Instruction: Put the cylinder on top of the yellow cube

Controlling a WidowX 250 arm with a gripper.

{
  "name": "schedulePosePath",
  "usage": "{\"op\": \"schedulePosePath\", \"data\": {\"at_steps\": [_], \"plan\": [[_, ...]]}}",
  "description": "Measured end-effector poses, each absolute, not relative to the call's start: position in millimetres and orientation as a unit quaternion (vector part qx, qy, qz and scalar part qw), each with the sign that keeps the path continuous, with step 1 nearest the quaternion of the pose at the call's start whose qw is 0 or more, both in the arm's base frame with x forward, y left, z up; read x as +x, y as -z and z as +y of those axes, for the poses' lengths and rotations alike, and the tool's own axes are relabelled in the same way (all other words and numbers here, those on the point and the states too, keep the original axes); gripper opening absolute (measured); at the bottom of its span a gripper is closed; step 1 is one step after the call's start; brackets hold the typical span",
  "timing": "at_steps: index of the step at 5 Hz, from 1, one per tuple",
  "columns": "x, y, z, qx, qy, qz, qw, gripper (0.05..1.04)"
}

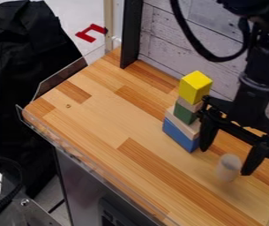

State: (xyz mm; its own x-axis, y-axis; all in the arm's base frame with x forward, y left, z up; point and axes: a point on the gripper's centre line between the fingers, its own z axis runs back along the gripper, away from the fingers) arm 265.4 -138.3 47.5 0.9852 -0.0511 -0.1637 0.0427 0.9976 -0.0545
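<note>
Presently: black gripper (225,160), fingers wide apart, holding nothing. Cylinder (228,168), pale, upright on wooden counter (101,117), apparently between or just beneath the fingertips. Yellow cube (195,87), crowning a block stack (180,134). Hazard: sideways drift could knock the neighbouring finger into that stack, toppling it.

wooden tabletop (101,117), blue block (179,136), pale cylinder (228,168)

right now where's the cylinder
In the camera view, the cylinder is at the lower right on the wooden surface, at the open gripper's fingertips and to the right of the block stack topped by the yellow cube.
</note>
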Motion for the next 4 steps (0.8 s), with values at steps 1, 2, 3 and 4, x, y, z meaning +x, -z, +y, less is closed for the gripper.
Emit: {"op": "schedulePosePath", "data": {"at_steps": [1,2,3,4], "plan": [[265,-41,-139,-0.022,0.02,0.09,0.995,0.999],[270,-43,-141,-0.026,0.013,0.082,0.996,0.999],[275,-40,-138,-0.027,0.001,0.08,0.996,0.999],[279,-38,-138,-0.02,-0.005,0.083,0.996,0.999]]}}
